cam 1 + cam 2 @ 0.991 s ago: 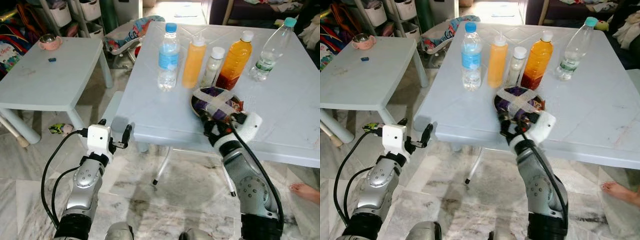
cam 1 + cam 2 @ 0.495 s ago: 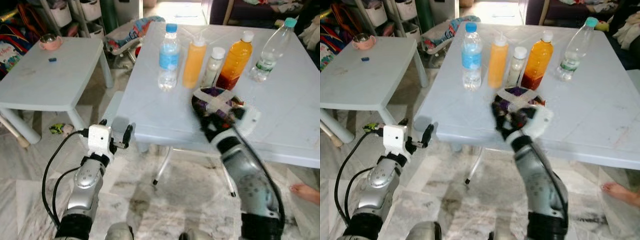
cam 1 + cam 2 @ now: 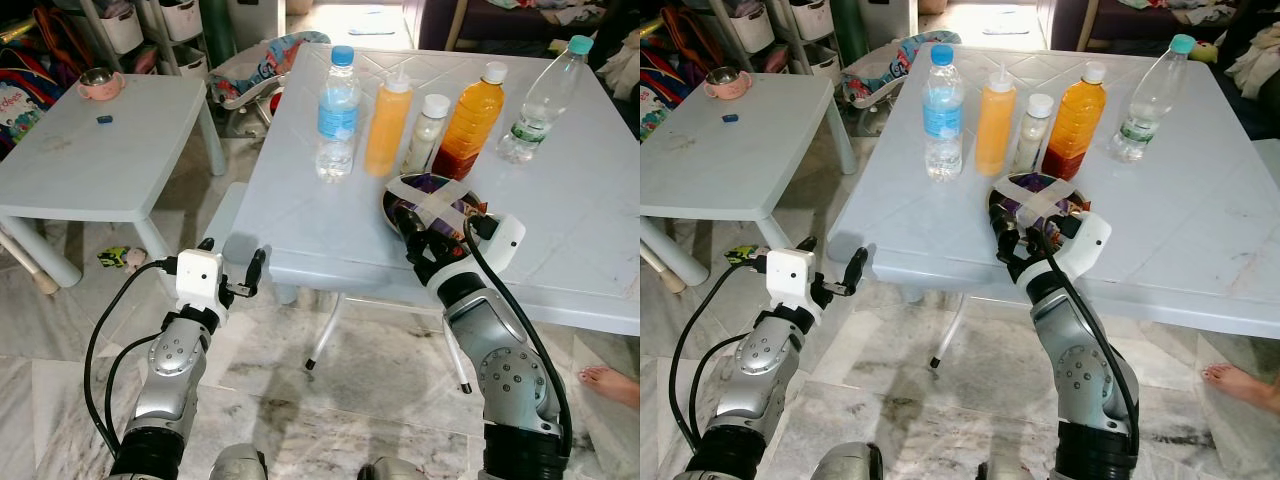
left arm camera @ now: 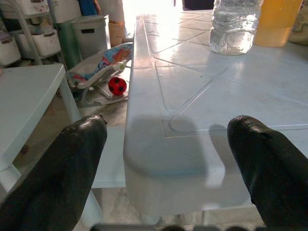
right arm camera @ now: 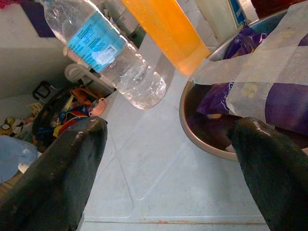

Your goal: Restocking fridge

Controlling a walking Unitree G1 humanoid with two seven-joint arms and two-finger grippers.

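Straddling bowl [image 3: 432, 204] rim, right claw [image 3: 428, 236] (spread) at table [image 3: 300, 230] edge

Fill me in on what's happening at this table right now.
The robot stands at the light blue table, which carries a row of bottles and a metal bowl of purple packets taped over the top. The right gripper is at the bowl's near rim, jaws open, one finger over the bowl and one outside; nothing is gripped yet. The left gripper hovers open, level with the table's near corner, holding nothing. The water bottle and orange squeeze bottle stand untouched behind the bowl.
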